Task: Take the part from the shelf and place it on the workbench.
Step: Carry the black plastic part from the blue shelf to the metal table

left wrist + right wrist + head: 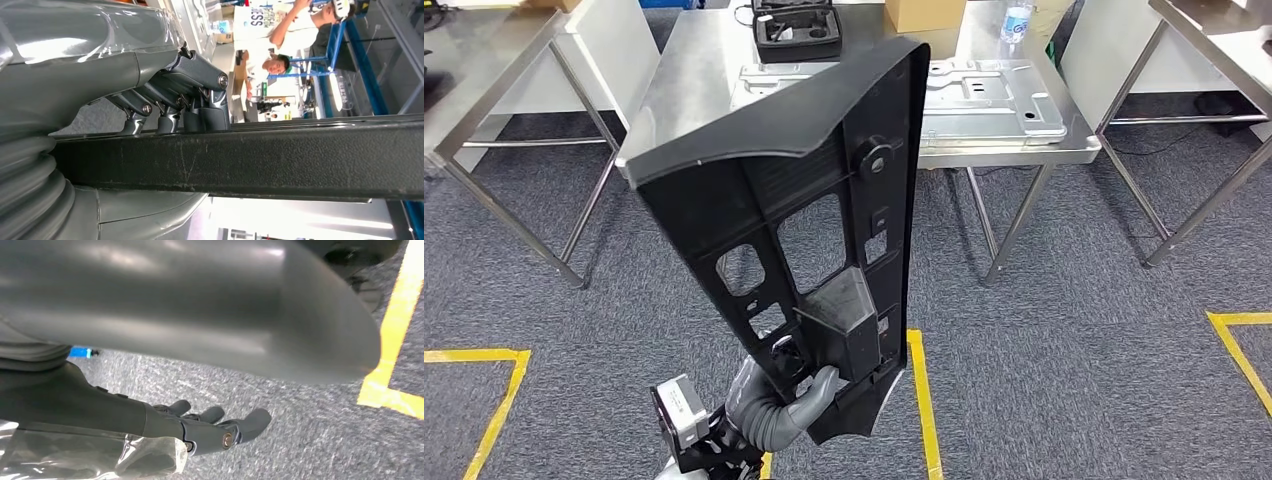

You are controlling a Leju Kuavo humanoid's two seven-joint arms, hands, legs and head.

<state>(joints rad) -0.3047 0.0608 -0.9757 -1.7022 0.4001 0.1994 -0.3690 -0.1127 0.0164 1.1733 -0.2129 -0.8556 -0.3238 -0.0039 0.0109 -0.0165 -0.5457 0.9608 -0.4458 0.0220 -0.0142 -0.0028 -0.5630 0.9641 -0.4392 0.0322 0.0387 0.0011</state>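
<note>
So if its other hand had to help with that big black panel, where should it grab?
Probably the long straight side edge of the black panel, coming in from the robot's right. The left hand grips only the bottom end, so the tall, tilted piece is unsupported higher up. That rim looks thin enough for fingers to wrap, as the left wrist view shows.

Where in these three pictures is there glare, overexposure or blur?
Head view: sharp, with soft glare on the steel workbench. Left wrist view: blown-out white below the black part, people behind blurred. Right wrist view: a blurred grey shape up close; right hand sharper.
</note>
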